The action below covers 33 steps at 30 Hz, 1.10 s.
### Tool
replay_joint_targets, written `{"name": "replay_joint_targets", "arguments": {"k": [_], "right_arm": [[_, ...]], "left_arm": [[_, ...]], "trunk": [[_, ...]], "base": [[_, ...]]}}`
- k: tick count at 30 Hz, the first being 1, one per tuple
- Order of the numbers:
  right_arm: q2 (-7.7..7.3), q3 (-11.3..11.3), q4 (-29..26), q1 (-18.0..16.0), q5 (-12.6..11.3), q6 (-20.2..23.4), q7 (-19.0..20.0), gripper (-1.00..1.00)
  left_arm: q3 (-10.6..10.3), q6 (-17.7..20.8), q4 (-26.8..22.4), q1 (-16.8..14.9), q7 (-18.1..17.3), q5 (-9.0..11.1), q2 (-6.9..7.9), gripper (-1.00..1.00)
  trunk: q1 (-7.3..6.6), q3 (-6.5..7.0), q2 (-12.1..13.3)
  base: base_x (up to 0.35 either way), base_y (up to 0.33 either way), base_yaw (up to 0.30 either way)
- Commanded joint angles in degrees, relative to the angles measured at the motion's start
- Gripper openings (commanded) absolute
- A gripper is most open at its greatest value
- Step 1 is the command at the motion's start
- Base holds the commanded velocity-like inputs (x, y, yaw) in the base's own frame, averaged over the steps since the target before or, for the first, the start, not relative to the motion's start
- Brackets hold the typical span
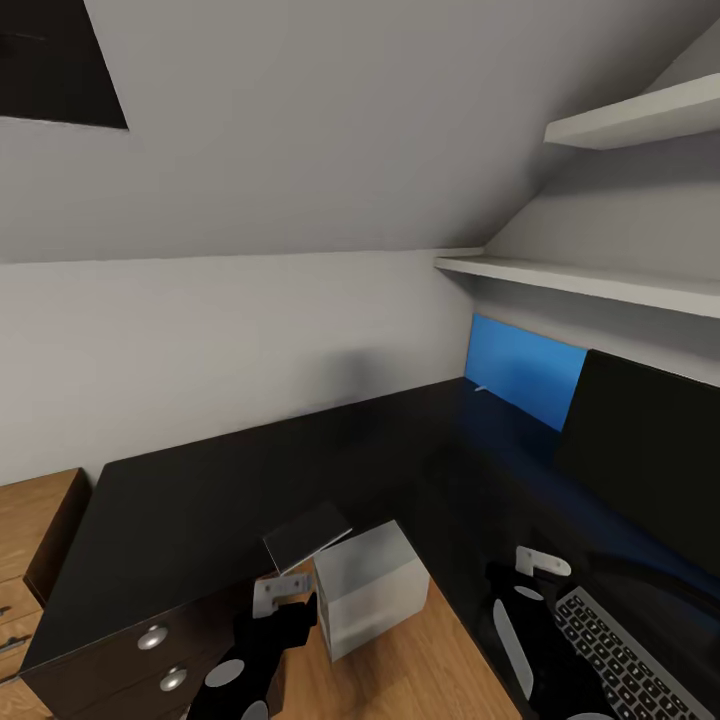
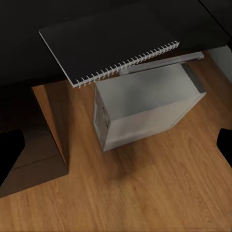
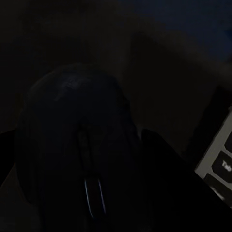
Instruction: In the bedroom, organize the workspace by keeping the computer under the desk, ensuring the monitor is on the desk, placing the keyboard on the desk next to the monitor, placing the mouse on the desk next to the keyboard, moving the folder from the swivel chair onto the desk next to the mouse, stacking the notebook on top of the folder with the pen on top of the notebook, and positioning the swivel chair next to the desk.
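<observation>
Grey sloped walls rise behind the black desk. My right gripper sits low over the desktop, its fingers on either side of the mouse (too dark to tell whether they pinch it or merely flank it). Just beside lies the keyboard, with the monitor behind it. My left gripper hangs spread wide above the plank floor. Beyond it, the notebook overhangs the desk's edge, directly above the computer, which stands on the floor.
</observation>
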Motion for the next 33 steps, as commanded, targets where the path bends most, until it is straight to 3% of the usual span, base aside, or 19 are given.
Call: {"name": "replay_joint_targets", "arguments": {"k": [1, 7, 14, 22, 33], "right_arm": [[0.05, -0.06, -0.11, -0.03, -0.44, 0.14, -0.23, -1.0], [0.08, -0.06, -0.13, -0.03, -0.46, -0.25, -0.25, -1.0], [0.01, -0.08, -0.01, -0.03, -0.39, -2.82, -0.25, -1.0], [-0.55, -0.15, 0.28, -0.03, -0.38, -7.53, -0.25, -1.0], [-1.46, -0.15, 1.51, -0.03, -0.38, -9.37, -0.25, -1.0]], "left_arm": [[-0.09, 0.1, -0.09, -0.05, 0.55, 0.57, 0.02, 1.0], [-0.09, 0.1, -0.04, -0.06, 0.55, 0.58, 0.05, 1.0], [-0.09, 0.1, -0.05, -0.06, 0.55, 0.59, 0.01, 1.0], [-0.17, 0.1, -0.02, -0.06, 0.55, 0.59, -0.02, 1.0], [-0.18, 0.1, 0.06, -0.05, 0.55, 0.59, -0.02, 1.0]], "trunk": [[0.23, -0.26, -0.47], [1.55, -1.34, -2.87], [1.55, -1.34, -2.87], [3.31, -2.77, -6.08], [5.72, -4.75, -10.49]], "base": [[0.0, 0.0, 0.0], [0.0, 0.0, 0.0], [0.0, 0.0, 0.0], [0.0, 0.0, 0.0], [0.0, 0.0, 0.0]]}}
